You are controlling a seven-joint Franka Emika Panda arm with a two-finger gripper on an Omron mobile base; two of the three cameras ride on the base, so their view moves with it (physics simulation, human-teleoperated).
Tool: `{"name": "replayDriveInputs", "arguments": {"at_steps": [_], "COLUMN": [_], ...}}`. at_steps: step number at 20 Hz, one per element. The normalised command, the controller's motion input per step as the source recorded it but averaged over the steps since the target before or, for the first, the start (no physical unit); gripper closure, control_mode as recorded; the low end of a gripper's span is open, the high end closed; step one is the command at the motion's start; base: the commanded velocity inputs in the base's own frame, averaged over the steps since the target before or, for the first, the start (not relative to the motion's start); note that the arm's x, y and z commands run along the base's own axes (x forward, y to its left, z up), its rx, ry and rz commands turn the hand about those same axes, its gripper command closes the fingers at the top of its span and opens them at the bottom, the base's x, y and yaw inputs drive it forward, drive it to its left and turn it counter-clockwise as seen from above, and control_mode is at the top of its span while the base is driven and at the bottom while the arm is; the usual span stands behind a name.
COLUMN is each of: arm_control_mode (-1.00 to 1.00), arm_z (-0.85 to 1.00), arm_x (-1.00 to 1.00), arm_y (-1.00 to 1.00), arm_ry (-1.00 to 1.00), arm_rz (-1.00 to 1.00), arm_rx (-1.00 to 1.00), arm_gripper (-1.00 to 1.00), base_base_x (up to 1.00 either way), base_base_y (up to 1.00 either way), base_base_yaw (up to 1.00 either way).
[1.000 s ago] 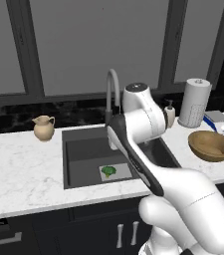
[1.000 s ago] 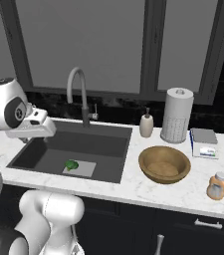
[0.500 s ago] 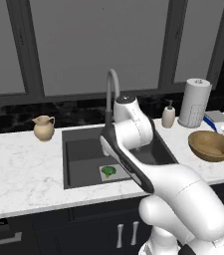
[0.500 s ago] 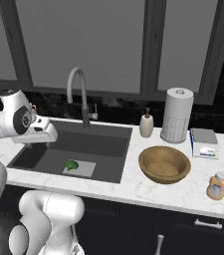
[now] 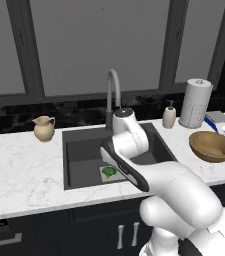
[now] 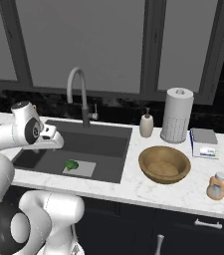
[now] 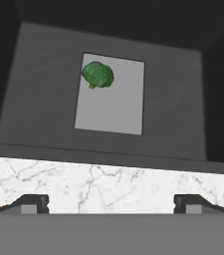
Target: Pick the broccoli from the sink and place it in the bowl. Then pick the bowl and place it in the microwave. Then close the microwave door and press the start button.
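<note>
The broccoli [image 7: 97, 74] lies on the pale drain plate [image 7: 116, 109] in the dark sink [image 7: 39, 99]. It is also seen at the sink's front, broccoli [image 6: 71, 165] [image 5: 109, 172]. My gripper [image 7: 111, 204] is open with nothing between its fingertips. It hangs over the marble counter strip [image 7: 108, 182] at the basin's edge, short of the floret. My white hand [image 6: 50, 140] hovers above the sink's left part. The wooden bowl [image 6: 164, 164] [image 5: 212, 146] stands on the counter to the right of the sink, holding nothing. The microwave and its door are out of view.
A curved faucet [image 6: 78, 89] rises behind the basin. A beige jug [image 5: 44, 128] stands to the sink's left. To the right are a soap bottle [image 6: 146, 124], a paper towel roll [image 6: 176, 114], a small box [image 6: 203, 143] and an orange bottle [image 6: 216, 185].
The arm has swung down and forward, bringing the hand lower over the sink. The gripper has stayed open. Broccoli and bowl have not moved.
</note>
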Motion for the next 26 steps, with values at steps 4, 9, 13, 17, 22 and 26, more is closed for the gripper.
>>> {"name": "replayDriveInputs", "arguments": {"at_steps": [4,9,13,17,22,26], "arm_control_mode": [-1.00,-1.00,-1.00,-1.00,-1.00,-1.00], "arm_z": [-0.30,-0.35,-0.19,-0.17,-0.16,-0.14], "arm_x": [0.31,0.11,0.07,0.11,0.27,0.24], "arm_y": [0.04,0.19,0.09,0.00,0.00,0.00], "arm_ry": [0.00,0.00,0.01,0.03,0.01,0.04], "arm_rz": [0.00,0.00,0.00,0.00,0.01,0.00], "arm_rx": [0.00,-0.04,-0.04,-0.03,-0.04,-0.02], "arm_gripper": [-1.00,-1.00,-1.00,-1.00,-1.00,-1.00], "base_base_x": [0.00,0.00,0.00,0.00,0.00,0.00], "base_base_y": [0.00,0.00,0.00,0.00,0.00,0.00], "base_base_yaw": [0.00,0.00,0.00,0.00,0.00,0.00]}}
